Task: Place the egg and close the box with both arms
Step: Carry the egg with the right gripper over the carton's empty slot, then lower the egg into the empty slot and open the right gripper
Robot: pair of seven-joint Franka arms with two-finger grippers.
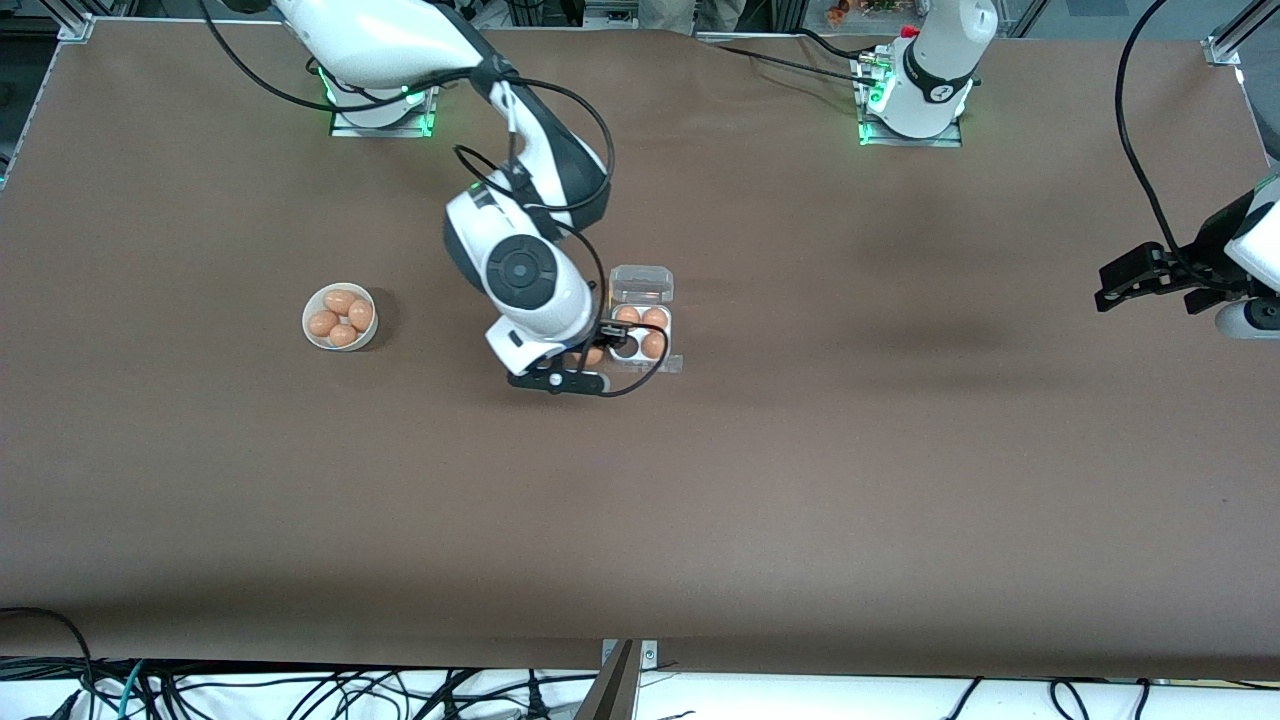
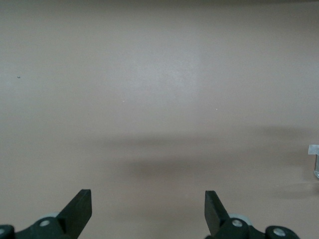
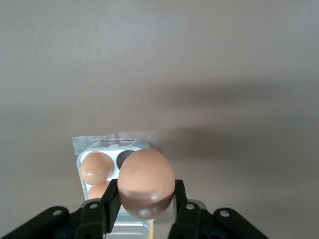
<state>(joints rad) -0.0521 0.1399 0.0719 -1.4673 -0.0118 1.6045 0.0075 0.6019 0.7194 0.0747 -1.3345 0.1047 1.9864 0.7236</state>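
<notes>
My right gripper (image 1: 590,358) is shut on the egg (image 3: 146,181), an orange-brown oval, and holds it just over the box's edge toward the right arm's end. The egg shows partly under the wrist in the front view (image 1: 593,355). The box (image 1: 668,362) is a clear carton at mid-table, its lid (image 1: 641,283) open and lying farther from the front camera. It holds three eggs (image 1: 654,344) and one dark empty cell (image 1: 626,348). The right wrist view shows the box (image 3: 113,141) below the held egg. My left gripper (image 1: 1103,287) waits open and empty above bare table at the left arm's end (image 2: 148,209).
A round white bowl (image 1: 310,331) with several eggs stands toward the right arm's end of the table, level with the box. The brown table top (image 1: 800,480) spreads wide around the box. Cables lie along the edge nearest the front camera.
</notes>
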